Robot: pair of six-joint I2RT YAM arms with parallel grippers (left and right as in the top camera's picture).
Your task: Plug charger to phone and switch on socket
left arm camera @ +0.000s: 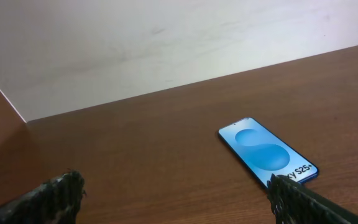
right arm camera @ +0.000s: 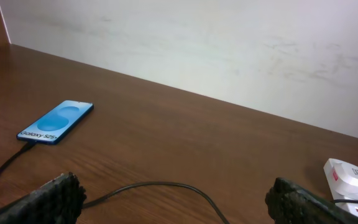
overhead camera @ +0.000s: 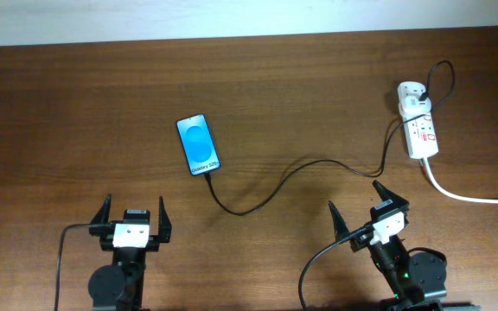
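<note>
— On the wooden table (overhead camera: 76,95), how far had the job got?

— Going by the overhead view, I judged the first half done. The charger (right arm camera: 160,183) ran up to the text end of the phone (overhead camera: 198,144), and its tip seemed seated in the port there, though that joint was too small to be sure of. The phone lay flat and screen-up, lit blue, left of the table's middle and well apart from both arms.

— And the other end of the lead?

— It crossed to the socket (overhead camera: 421,131) near the far right of the table and looped into a white adapter (overhead camera: 411,92) sitting on the strip's far end. A thick white cord (overhead camera: 465,195) trailed away to the right.

— Was the switch on?

— I could not tell. Red markings showed on the strip, but the switch was too small to read. My guess was that pressing it was the step left, and the right arm stood nearer to it.

— What were the hands doing?

— The left gripper (overhead camera: 133,216) sat at the near edge, jaws spread wide, holding nothing and touching nothing. The right gripper (overhead camera: 360,207) was just as wide and just as empty. The black lead lay on the wood just ahead of it, and the socket stood beyond, to its right.
</note>
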